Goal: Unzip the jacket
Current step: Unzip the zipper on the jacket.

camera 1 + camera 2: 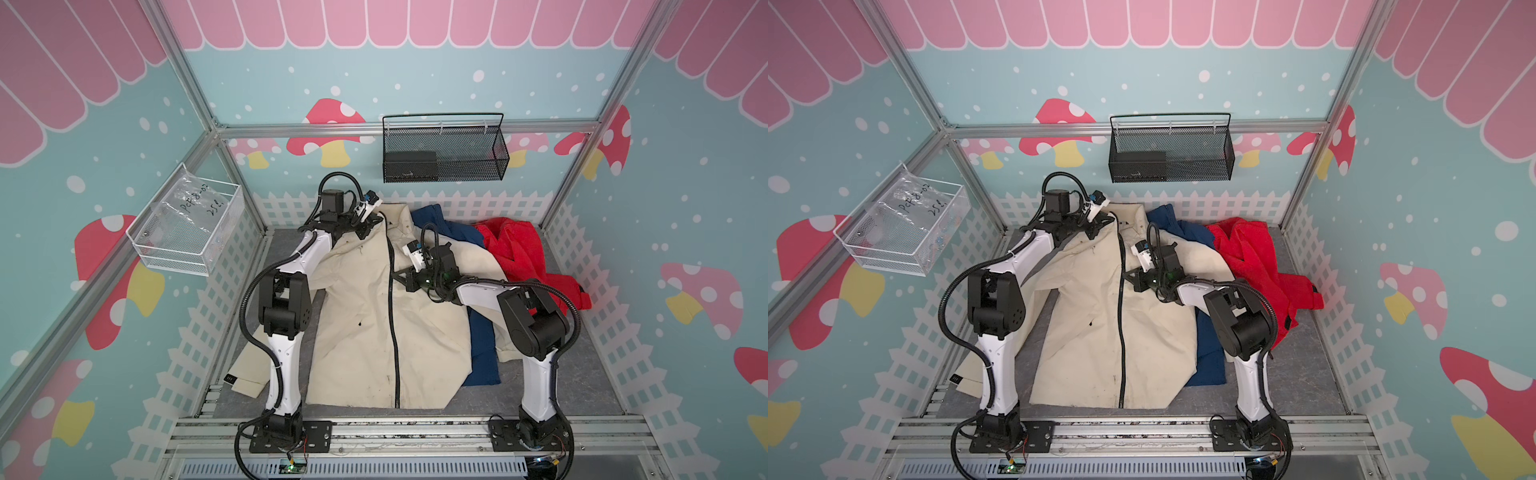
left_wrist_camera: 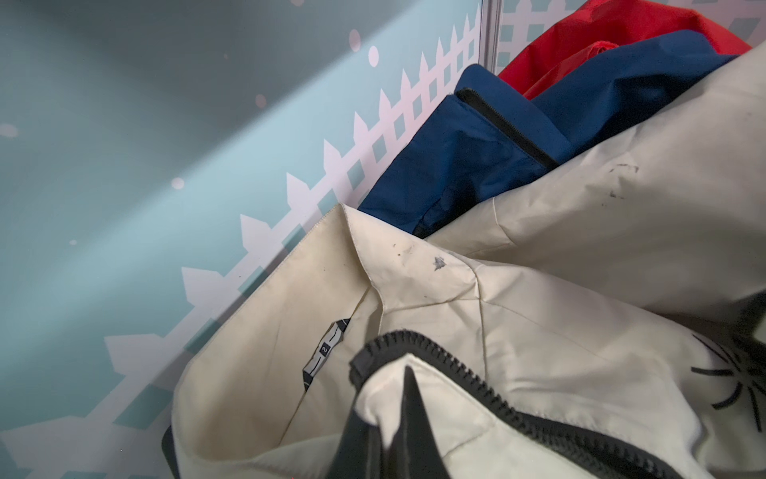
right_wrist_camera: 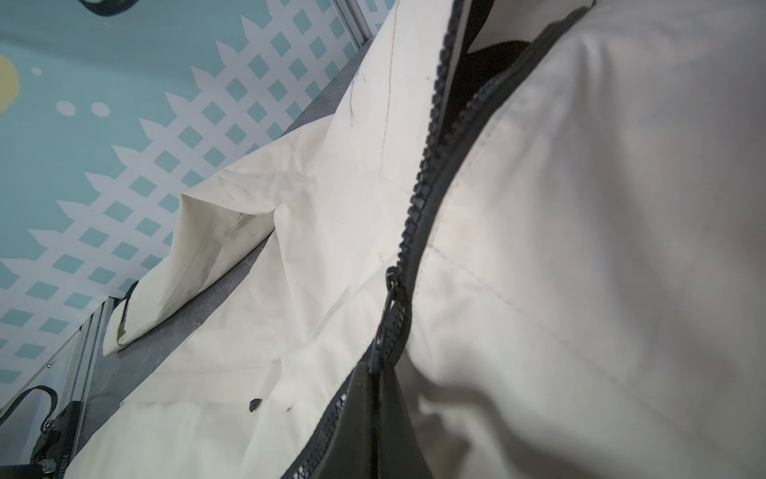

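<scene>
A cream jacket lies flat on the grey mat, its black zipper running down the middle. My left gripper is at the collar. In the left wrist view it is shut on the cream collar edge beside the zipper teeth. My right gripper sits on the zipper roughly a third of the way down. In the right wrist view it is shut on the zipper pull. Above the slider the two rows of teeth stand apart.
A blue garment and a red garment lie partly under and beside the jacket's right side. A black wire basket hangs on the back wall and a white wire basket on the left wall. Aluminium rails edge the front.
</scene>
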`<state>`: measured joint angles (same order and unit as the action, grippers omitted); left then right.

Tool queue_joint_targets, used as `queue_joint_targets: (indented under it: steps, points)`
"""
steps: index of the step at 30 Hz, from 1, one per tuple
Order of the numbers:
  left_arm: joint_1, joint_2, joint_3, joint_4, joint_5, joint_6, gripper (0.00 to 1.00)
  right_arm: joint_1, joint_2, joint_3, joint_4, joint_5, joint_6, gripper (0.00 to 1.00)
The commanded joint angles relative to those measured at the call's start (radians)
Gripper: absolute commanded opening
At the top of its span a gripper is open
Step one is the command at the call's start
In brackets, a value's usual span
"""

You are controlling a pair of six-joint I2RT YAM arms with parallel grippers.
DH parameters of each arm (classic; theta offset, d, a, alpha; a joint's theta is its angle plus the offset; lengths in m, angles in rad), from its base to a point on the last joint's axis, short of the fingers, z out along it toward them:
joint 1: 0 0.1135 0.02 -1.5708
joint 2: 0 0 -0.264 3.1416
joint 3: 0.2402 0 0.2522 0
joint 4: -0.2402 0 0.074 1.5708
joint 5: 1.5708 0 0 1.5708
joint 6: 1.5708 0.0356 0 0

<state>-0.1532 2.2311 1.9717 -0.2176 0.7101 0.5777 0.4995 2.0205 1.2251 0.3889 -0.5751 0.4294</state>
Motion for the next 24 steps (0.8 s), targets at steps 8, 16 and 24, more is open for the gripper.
queue_joint_targets:
  steps: [8,16,24]
  points:
    - [0.003,-0.028,0.000,0.138,-0.028,-0.050,0.00,0.023,-0.054,-0.079,-0.058,-0.016,0.080,0.00]
    - [0.003,-0.031,-0.019,0.218,-0.043,-0.091,0.00,0.040,-0.060,-0.105,-0.055,-0.015,0.107,0.00]
    - [0.004,-0.036,-0.023,0.220,-0.054,-0.100,0.00,0.053,-0.066,-0.125,-0.053,-0.030,0.111,0.00]
